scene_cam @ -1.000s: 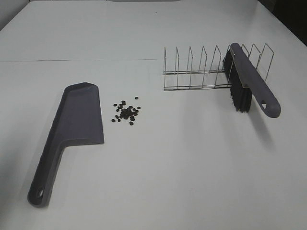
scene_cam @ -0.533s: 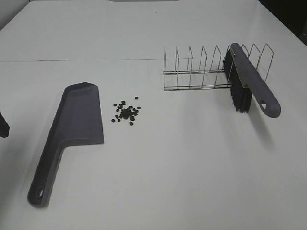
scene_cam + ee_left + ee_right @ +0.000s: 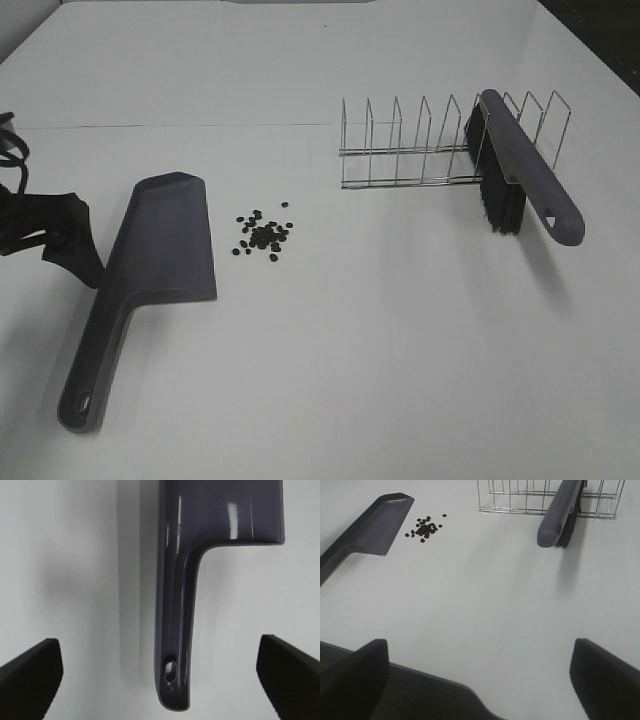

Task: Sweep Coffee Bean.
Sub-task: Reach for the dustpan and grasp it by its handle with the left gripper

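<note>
Several tiny dark coffee beans (image 3: 263, 235) lie in a loose pile on the white table, just right of the grey dustpan (image 3: 160, 255). My left gripper (image 3: 75, 250) has come in from the left edge, close beside the pan's handle. In the left wrist view the handle (image 3: 175, 630) runs between the wide-apart fingers (image 3: 30, 675) of the open left gripper (image 3: 157, 652), which hold nothing. The right gripper (image 3: 477, 652) is open and empty, back near the table's front edge. It faces the beans (image 3: 424, 528) and the brush (image 3: 560, 515). It does not show in the exterior view.
The grey brush (image 3: 525, 170) with black bristles leans in a wire rack (image 3: 420, 150) at the back right. A dark table edge (image 3: 420, 695) shows below the right gripper. The dustpan (image 3: 370, 525) lies to the left of the beans.
The left arm has come in from the left edge and moved right, up to the dustpan's handle. The dustpan, beans and brush have not moved.
</note>
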